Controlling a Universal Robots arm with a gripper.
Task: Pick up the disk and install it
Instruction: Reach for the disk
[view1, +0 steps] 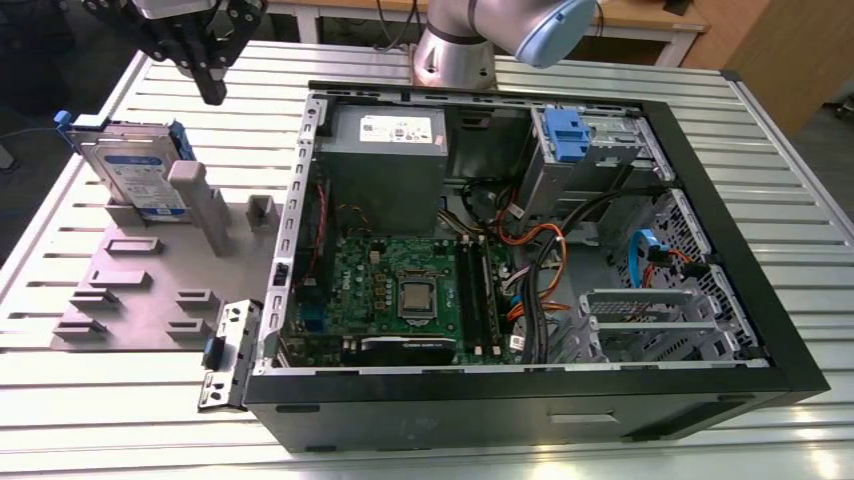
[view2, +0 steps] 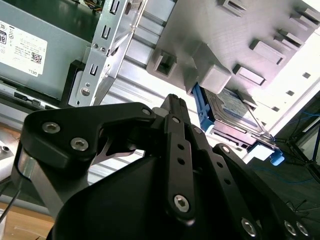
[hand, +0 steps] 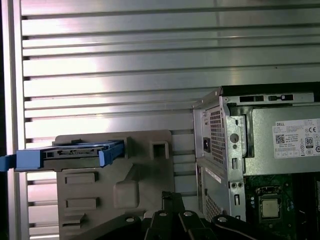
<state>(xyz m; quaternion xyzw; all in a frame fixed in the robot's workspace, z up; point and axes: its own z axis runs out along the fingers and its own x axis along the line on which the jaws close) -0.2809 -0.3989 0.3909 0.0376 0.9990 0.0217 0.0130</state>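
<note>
The disk (view1: 134, 170) stands on edge in a grey holder (view1: 147, 290) at the exterior view's left, its silver face and white-and-blue label framed by a blue carrier. In the first wrist view the disk (hand: 75, 152) appears edge-on across the holder (hand: 100, 195). The second wrist view catches the disk (view2: 232, 112) beyond the finger links. My black gripper (view1: 211, 92) hangs above the table, higher than the disk and a little toward the case. Its fingers look shut with nothing between them, as in both wrist views (view2: 172, 100) (hand: 170, 196).
An open black computer case (view1: 534, 400) lies to the exterior view's right of the holder, with a grey power supply (view1: 384, 150), a motherboard (view1: 400, 290) and a drive cage with a blue clip (view1: 567, 135). The slatted metal table (view1: 80, 400) carries everything. The arm's base (view1: 454, 55) stands behind the case.
</note>
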